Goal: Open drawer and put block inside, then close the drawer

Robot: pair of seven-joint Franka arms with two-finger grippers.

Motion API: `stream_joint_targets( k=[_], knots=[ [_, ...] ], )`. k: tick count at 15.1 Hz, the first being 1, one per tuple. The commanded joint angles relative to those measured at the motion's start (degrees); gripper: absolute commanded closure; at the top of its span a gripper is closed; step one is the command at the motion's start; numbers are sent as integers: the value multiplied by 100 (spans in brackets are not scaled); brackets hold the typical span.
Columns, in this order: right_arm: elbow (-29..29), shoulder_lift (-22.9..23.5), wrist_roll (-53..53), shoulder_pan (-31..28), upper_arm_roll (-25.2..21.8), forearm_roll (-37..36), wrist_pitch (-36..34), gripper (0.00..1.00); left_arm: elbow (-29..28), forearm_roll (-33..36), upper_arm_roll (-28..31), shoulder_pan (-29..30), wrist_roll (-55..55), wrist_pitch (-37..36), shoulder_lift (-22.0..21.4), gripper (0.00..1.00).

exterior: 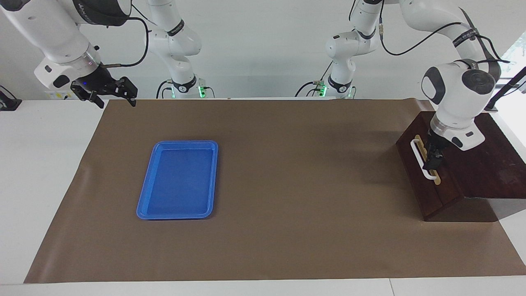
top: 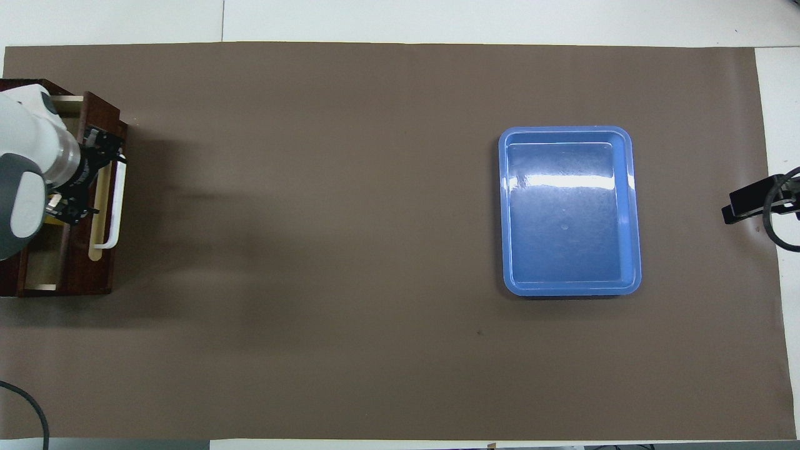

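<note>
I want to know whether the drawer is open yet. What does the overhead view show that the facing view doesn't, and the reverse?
Overhead only: the drawer stands partly pulled out, showing its pale interior. A yellow sliver under the left arm is possibly the block.

Facing only: the right arm shows. The dark top of the box also shows.

Both: the left gripper at the white handle, the right gripper waiting open over the table's edge, and the blue tray.

White table under brown paper
</note>
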Motion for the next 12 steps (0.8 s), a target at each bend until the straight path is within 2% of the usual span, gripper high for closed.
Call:
stream_joint_targets(
  k=[1,2,4,6,9,12],
  knots=[
    [-167,-93,97,216,-280,80,20,0,44,247,-47,-109,172,-58,-40,0],
    [-167,-93,105,190,-280,80,72,0,140,220,-48,-354,172,-198,-92,0],
    [-176,-93,105,172,-280,80,99,0,474,63,-91,-453,355,-742,-259,0],
    [-184,-93,97,189,-280,28,99,0,816,-385,-214,-471,1379,-1478,-522,0],
    [-176,-84,88,207,-280,-43,326,0,1195,-457,-355,-506,3515,-2551,-796,0],
    [-193,-75,88,242,-280,-104,705,0,1538,-457,-329,-682,4188,-3213,-761,0]
  ],
)
